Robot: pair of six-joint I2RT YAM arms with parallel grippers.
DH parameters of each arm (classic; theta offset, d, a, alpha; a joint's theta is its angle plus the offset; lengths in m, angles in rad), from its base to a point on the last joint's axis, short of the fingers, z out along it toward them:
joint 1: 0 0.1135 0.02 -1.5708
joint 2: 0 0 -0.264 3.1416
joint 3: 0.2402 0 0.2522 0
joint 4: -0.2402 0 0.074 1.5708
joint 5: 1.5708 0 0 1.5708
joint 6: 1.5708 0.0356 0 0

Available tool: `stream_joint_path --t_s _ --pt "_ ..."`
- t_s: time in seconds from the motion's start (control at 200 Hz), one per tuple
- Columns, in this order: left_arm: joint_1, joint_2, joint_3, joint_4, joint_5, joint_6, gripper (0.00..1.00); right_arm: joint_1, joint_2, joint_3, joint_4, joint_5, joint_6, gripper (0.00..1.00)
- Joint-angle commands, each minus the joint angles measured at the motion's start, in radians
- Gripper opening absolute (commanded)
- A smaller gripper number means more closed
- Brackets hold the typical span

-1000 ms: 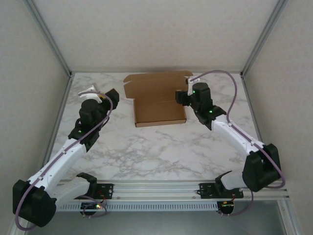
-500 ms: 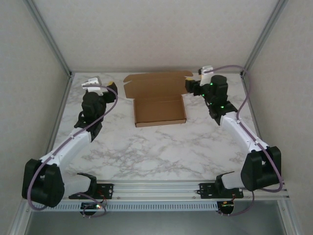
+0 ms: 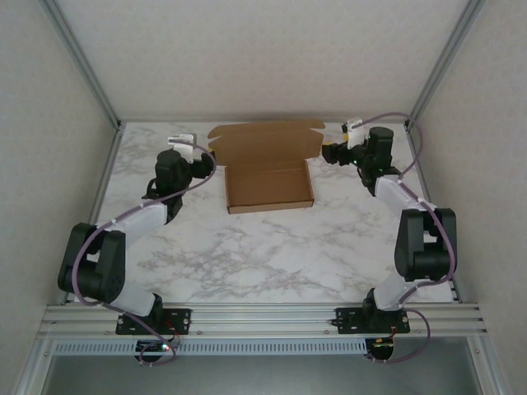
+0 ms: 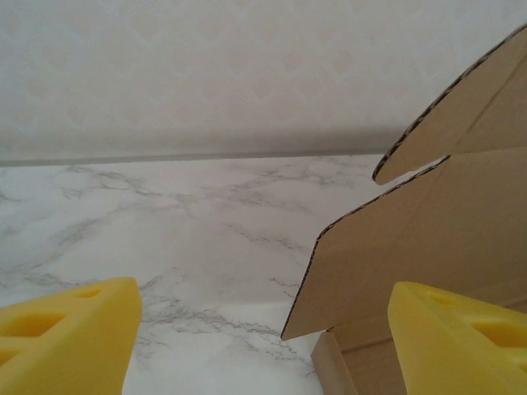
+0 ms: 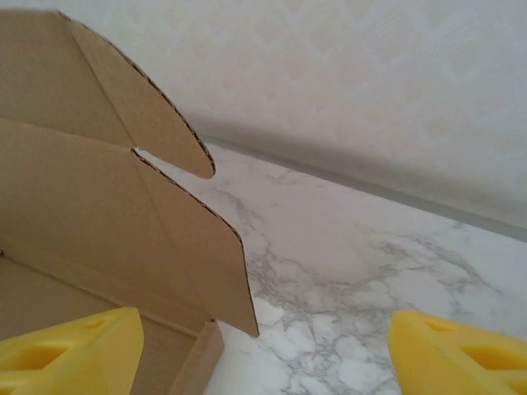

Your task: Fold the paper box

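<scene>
Left arm (image 3: pixel 140 220): stationed at the left side of the paper box (image 3: pixel 269 188), with the wrist aimed at the box's far left corner. The left jaws stand apart with nothing between them. Their yellow pads (image 4: pixel 70 337) frame the bare marble table (image 4: pixel 206 239) and the edge of the left wing flap (image 4: pixel 412 247). This placement appears intended to line the jaws up with that flap.

Paper box: rests on the table between the two arms, toward the far wall. The shallow tray is already formed. The lid panel (image 3: pixel 263 141) stands raised along the far edge and is not yet closed, which leaves both end flaps reachable from the sides.

Right arm (image 3: pixel 397 195): mirrors the left arm, with the wrist near the box's far right corner. The right jaws are likewise apart and empty. The right wing flap (image 5: pixel 165 239) and a rounded tab (image 5: pixel 156 123) lie just ahead. Probable next step: turn each wing inward before the lid is lowered
</scene>
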Motion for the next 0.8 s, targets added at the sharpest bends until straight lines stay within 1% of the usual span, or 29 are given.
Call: stream_joint_path --t_s 0.0,0.19,0.265,0.396,0.461,0.531,0.636,0.676,0.726,0.796 --pt "0.015 0.044 0.044 0.08 0.039 0.031 0.78 0.001 0.056 0.093 -0.015 -0.094 -0.046 0.79" --pt "0.022 0.115 0.112 0.06 0.07 0.059 0.77 0.012 0.16 0.206 -0.054 -0.158 -0.056 0.79" --pt "0.023 0.155 0.146 0.041 0.083 0.07 0.76 0.02 0.203 0.264 -0.106 -0.176 -0.062 0.78" --pt "0.023 0.21 0.193 0.027 0.095 0.083 0.72 0.041 0.257 0.325 -0.165 -0.18 -0.089 0.77" --pt "0.024 0.218 0.209 0.02 0.132 0.085 0.71 0.049 0.275 0.346 -0.193 -0.175 -0.096 0.75" --pt "0.023 0.233 0.232 -0.007 0.181 0.085 0.65 0.055 0.283 0.349 -0.192 -0.163 -0.084 0.73" --pt "0.023 0.252 0.238 0.002 0.264 0.073 0.6 0.073 0.287 0.348 -0.199 -0.141 -0.081 0.67" --pt "0.022 0.26 0.24 0.007 0.288 0.064 0.57 0.08 0.286 0.345 -0.202 -0.129 -0.081 0.62" --pt "0.021 0.27 0.244 0.013 0.317 0.053 0.54 0.089 0.284 0.343 -0.21 -0.116 -0.081 0.54" --pt "0.014 0.283 0.251 0.018 0.348 0.039 0.47 0.098 0.278 0.339 -0.22 -0.106 -0.066 0.42"
